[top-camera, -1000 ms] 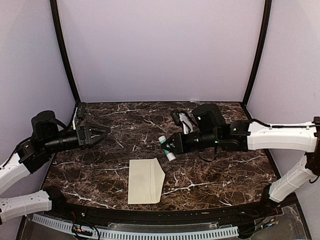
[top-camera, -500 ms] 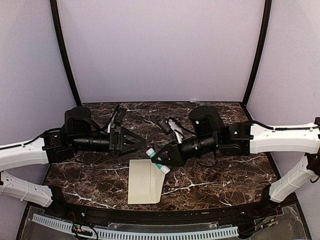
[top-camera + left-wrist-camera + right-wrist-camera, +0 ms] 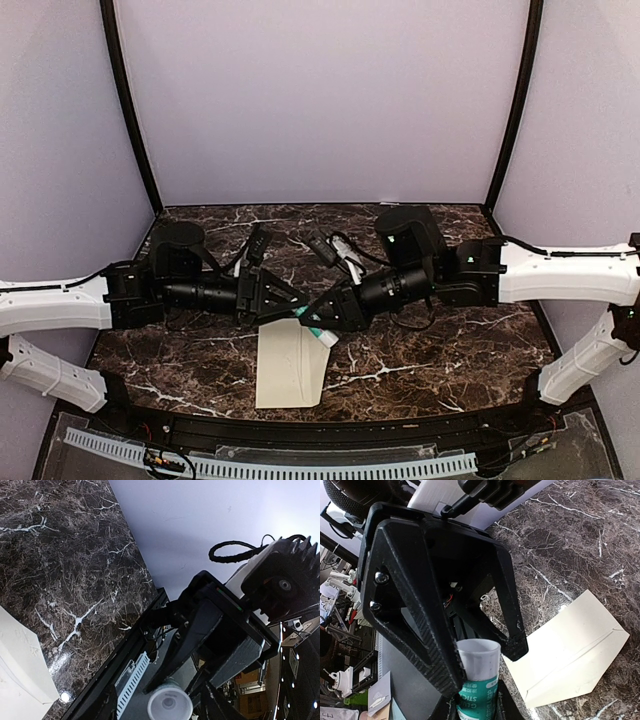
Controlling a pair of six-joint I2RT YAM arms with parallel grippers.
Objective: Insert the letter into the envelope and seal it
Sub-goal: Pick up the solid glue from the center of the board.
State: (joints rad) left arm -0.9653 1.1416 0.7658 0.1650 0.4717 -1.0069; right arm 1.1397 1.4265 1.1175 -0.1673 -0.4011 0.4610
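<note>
The cream envelope (image 3: 290, 365) lies flat near the front middle of the marble table (image 3: 450, 340), its pointed flap toward the right. It also shows in the right wrist view (image 3: 575, 650) and the left wrist view (image 3: 20, 675). My right gripper (image 3: 322, 322) is shut on a green and white glue stick (image 3: 320, 331) above the envelope's far edge. The stick's white cap (image 3: 479, 660) sticks out past the fingers. My left gripper (image 3: 298, 312) is open, its two fingers (image 3: 415, 615) straddling the cap. The cap shows end-on in the left wrist view (image 3: 170, 706). No separate letter shows.
Both arms meet over the middle of the table, black fingers nearly touching. A slotted grey cable duct (image 3: 270, 465) runs along the front edge. Purple walls and two black posts (image 3: 130, 110) close in the back and sides.
My left arm has swung right until its open fingers straddle the cap. My right gripper has carried the glue stick left and nearer, to the envelope's far edge.
</note>
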